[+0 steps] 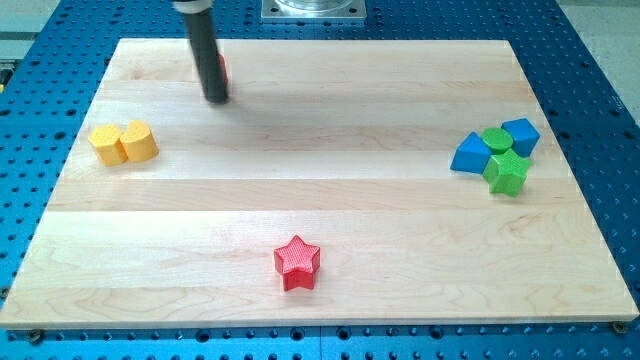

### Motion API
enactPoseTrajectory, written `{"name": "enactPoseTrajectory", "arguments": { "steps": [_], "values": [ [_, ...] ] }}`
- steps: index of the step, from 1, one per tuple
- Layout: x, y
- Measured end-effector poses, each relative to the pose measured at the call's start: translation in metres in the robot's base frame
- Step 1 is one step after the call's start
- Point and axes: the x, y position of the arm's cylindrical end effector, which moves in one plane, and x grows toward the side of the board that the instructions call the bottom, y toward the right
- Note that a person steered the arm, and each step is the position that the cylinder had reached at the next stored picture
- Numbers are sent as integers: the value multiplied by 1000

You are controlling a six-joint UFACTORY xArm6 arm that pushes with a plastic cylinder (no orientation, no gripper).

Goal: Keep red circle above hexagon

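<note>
My tip (216, 99) rests on the board near the view's top left. A red block, probably the red circle (223, 70), shows only as a thin sliver behind the right side of the rod, just above the tip. The yellow hexagon (103, 144) lies at the view's left edge, touching a yellow heart (139, 141) on its right. The tip is up and to the right of the yellow pair, well apart from it. The red sliver is higher in the view than the hexagon.
A red star (297, 263) lies near the bottom middle. At the right, a blue triangle-like block (470, 154), a green circle (497, 138), a blue block (521, 134) and a green star (507, 173) cluster together. The wooden board (330, 215) lies on a blue perforated table.
</note>
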Motion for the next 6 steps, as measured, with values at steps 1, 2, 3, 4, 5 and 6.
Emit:
{"name": "enactPoseTrajectory", "arguments": {
  "steps": [1,2,3,4,5,6],
  "values": [
    [-34,29],
    [-71,8],
    [4,-54],
    [32,-82],
    [31,-88],
    [48,-99]
  ]
}}
